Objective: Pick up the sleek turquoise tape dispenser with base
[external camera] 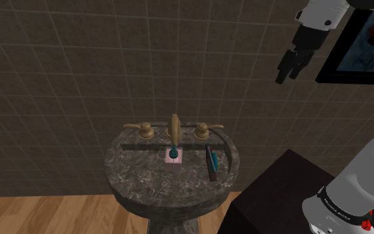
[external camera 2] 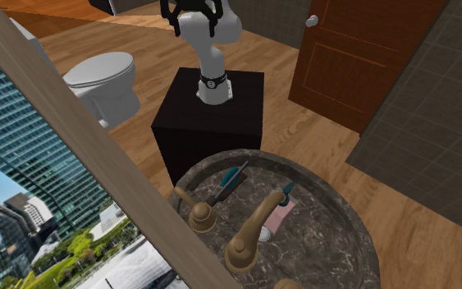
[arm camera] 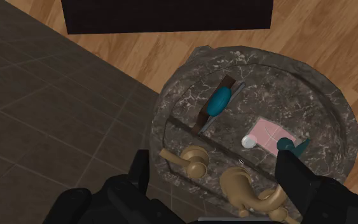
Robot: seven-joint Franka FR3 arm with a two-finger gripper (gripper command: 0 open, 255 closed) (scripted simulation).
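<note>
While the gripper [arm camera: 213, 160] hangs high over the basin, we see its two black fingers [arm camera: 139, 170] standing wide apart in the wrist view, with nothing between them. In the shoulder view the gripper [external camera: 286, 72] sits up near the tiled wall, just beside a framed picture [external camera: 359, 45] and well apart from everything on the sink. Below it lies the dark marbled sink [arm camera: 327, 95], round and on a pedestal, with a brass faucet [arm camera: 250, 194] and two brass handles at its back edge. The turquoise tape dispenser [arm camera: 219, 102] rests on its dark base on the sink's surface. It lies to the shoulder view's right of the faucet [external camera: 175, 126], close to the rim nearest the stand. The dispenser [external camera: 211, 163] is apart from a small pink item [external camera: 173, 157] below the spout. That item has a teal part by it, though we cannot tell what it is. Beyond the sink [external camera 2: 360, 246] stand the dark box stand [external camera 2: 212, 123], a wooden floor [external camera 2: 303, 131], a white toilet [external camera 2: 102, 75] and a brown door [external camera 2: 360, 57].
</note>
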